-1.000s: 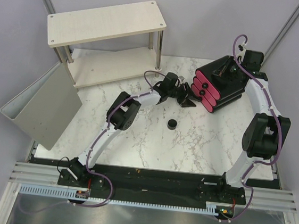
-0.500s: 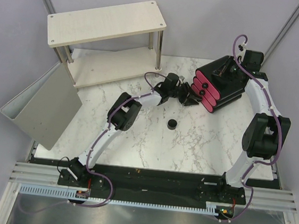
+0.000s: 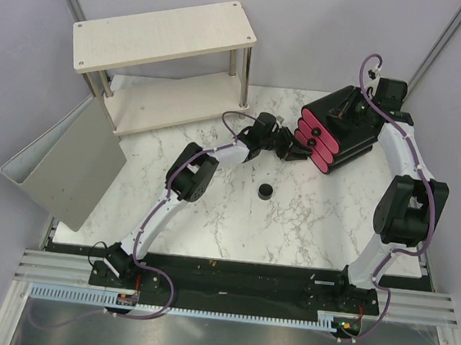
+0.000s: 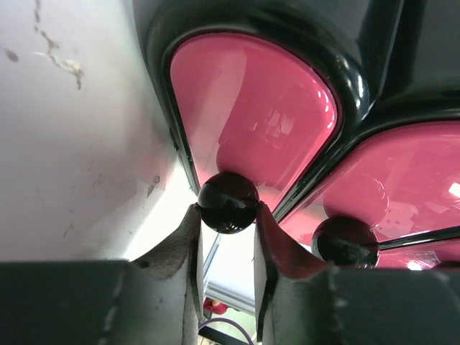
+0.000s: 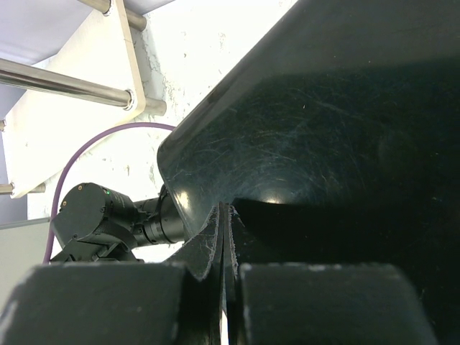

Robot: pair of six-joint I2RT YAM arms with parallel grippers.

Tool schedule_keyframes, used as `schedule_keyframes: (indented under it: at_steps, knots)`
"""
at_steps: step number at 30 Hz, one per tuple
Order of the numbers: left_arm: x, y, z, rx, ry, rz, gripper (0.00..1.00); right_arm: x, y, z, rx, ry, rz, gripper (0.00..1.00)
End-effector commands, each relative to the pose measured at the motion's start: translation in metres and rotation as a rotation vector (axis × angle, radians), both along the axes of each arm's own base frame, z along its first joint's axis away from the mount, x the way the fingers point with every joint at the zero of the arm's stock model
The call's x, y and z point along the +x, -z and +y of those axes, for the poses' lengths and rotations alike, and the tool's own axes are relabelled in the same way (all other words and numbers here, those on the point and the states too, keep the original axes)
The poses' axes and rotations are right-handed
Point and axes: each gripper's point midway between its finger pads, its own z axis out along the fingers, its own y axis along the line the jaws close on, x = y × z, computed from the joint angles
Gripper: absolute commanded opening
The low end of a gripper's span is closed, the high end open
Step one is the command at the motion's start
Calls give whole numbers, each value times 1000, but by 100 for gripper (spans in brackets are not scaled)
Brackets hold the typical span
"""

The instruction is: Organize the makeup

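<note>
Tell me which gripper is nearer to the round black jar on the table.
Left. The left gripper grips a drawer knob of the black box, just behind the jar. The right gripper sits shut at the box top, farther back and right.

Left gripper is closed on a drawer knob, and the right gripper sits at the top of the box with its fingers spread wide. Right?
Not quite. The right wrist view shows the right gripper with its fingers pressed together, not spread. The rest holds: it sits at the top of the box, and the left gripper is closed on a drawer knob.
</note>
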Motion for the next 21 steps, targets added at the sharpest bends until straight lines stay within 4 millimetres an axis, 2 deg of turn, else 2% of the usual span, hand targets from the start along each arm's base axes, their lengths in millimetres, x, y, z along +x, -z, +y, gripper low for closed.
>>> schedule_keyframes:
  at_steps: [1,4,9,10,11,13,14,15,17,21]
  knots:
    - [14,27,4,44,-75,12,6,-33,58,-11,-44,32,220,0]
    - [11,19,6,43,-54,-13,2,-34,58,-11,-45,34,221,0]
    - [7,-1,15,56,-23,-107,2,-34,59,-12,-45,34,223,0]
    - [4,2,18,66,-16,-110,2,-35,59,-11,-45,32,224,0]
    - [5,-12,21,60,-17,-139,2,-35,59,-12,-47,34,223,0]
    - [0,-10,26,74,-6,-164,2,-36,60,-12,-46,35,226,0]
    - [1,-21,29,65,-7,-182,2,-36,60,-12,-46,34,224,0]
    - [-4,-16,32,74,3,-180,2,-36,60,-11,-45,32,227,0]
    - [-7,-28,35,63,17,-211,2,-36,61,-11,-46,34,227,0]
    - [-18,-26,46,80,44,-220,2,-36,60,-12,-47,35,226,0]
